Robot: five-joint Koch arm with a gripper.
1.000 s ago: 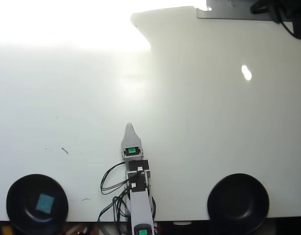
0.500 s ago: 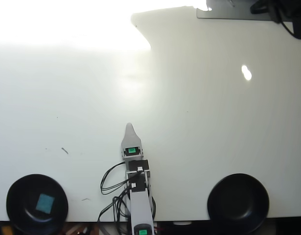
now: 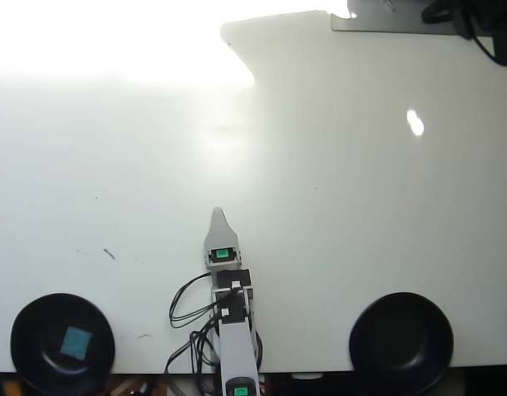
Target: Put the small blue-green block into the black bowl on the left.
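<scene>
Small teal square block (image 3: 74, 342) lies inside glossy black round bowl (image 3: 26, 326), behind-left of gripper (image 3: 218, 214) in overhead view; jaw state indiscernible, nothing visibly held.

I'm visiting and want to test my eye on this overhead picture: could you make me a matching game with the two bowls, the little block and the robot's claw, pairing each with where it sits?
Things:
1. small blue-green block
2. black bowl, lower left
3. twin black bowl
4. gripper

Places or states:
A. empty, lower right
B. lying inside a bowl
C. over bare table, centre
D. holds the block

Pairs: 1-B, 2-D, 3-A, 4-C
</scene>
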